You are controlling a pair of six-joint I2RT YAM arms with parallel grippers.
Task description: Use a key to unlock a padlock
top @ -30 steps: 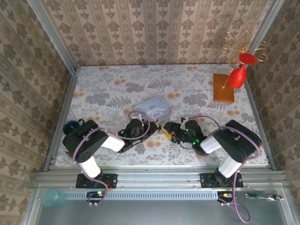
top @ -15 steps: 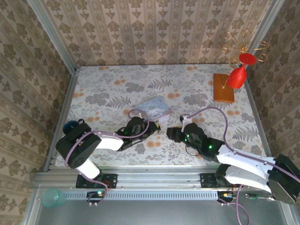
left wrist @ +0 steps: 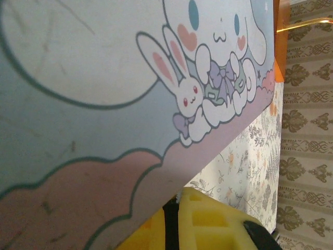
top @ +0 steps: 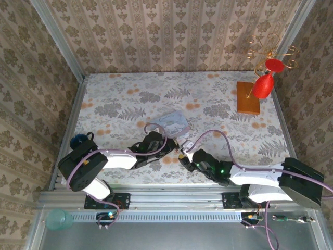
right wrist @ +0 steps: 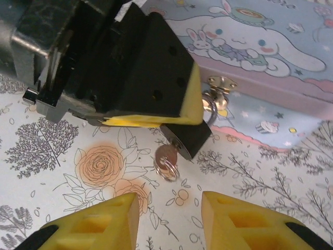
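Just beyond parted right fingers [right wrist: 99, 224], key [right wrist: 166, 155] sits in padlock [right wrist: 186, 137]; left fingers [right wrist: 151, 67] clamp padlock.

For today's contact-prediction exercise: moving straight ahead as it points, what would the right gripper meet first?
Likely the key in the padlock, centred ahead of the right gripper, whose fingers stand open; depth is unclear.

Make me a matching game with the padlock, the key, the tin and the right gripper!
Things:
1. padlock
2. key
3. tin
4. right gripper

Clues:
A. open, yellow fingers
B. pastel, with cartoon bunnies
C. sticking out of the padlock
D. dark, hooked on the tin's clasp

Pairs: 1-D, 2-C, 3-B, 4-A
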